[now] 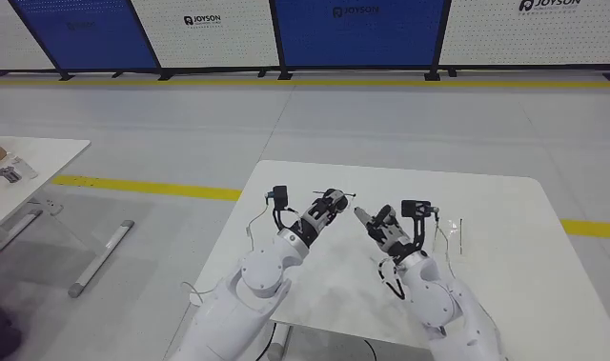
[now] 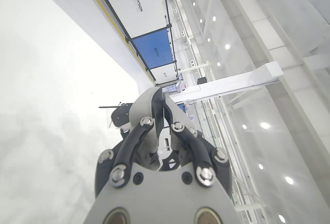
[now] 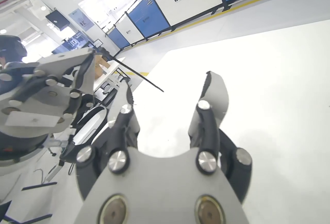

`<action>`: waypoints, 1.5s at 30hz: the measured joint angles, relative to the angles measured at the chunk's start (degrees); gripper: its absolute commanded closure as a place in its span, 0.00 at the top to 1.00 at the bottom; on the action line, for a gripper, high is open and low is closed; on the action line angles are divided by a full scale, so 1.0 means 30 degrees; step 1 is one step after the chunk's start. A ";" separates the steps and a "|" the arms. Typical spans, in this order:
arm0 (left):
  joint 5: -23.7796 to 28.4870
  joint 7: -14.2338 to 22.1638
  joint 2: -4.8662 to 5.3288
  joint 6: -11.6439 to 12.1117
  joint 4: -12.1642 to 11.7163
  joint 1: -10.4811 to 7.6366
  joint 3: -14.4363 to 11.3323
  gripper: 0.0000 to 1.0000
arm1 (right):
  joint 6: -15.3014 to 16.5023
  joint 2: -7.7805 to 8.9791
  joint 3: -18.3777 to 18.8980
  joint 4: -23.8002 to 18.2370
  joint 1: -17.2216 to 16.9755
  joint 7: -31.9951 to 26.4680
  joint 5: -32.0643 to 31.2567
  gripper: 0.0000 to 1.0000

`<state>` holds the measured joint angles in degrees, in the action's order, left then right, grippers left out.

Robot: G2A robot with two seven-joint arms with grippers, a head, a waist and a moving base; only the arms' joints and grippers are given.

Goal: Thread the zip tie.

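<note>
- The held end of the zip tie (image 3: 139,75) is hidden inside the left gripper (image 3: 90,59), which is clenched on it; its head cannot be made out.
- Its long axis runs straight out from that grip above the white table (image 3: 257,68). The free tip points toward the right gripper (image 3: 167,89), whose fingers are spread apart.
- It is thin, black and unbent.

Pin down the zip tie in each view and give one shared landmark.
Top view: centre, zip tie jutting from the left gripper.
Left wrist view: jutting out to the left of the shut jaws.
Right wrist view: slanting from the left gripper, beyond the right gripper.
Shared landmark: the white table.
</note>
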<state>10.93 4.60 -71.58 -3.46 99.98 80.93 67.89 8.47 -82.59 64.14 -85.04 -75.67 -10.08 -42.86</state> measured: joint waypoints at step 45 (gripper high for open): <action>0.1486 -0.1494 -0.0105 0.0407 -0.0309 0.1204 0.0634 0.00 | 0.3657 0.0863 0.6943 -0.2957 -0.4687 0.4183 0.8693 1.00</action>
<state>15.38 0.12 -71.90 -2.24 99.05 84.54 69.79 19.44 -80.00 84.97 -93.91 -89.73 2.47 -16.78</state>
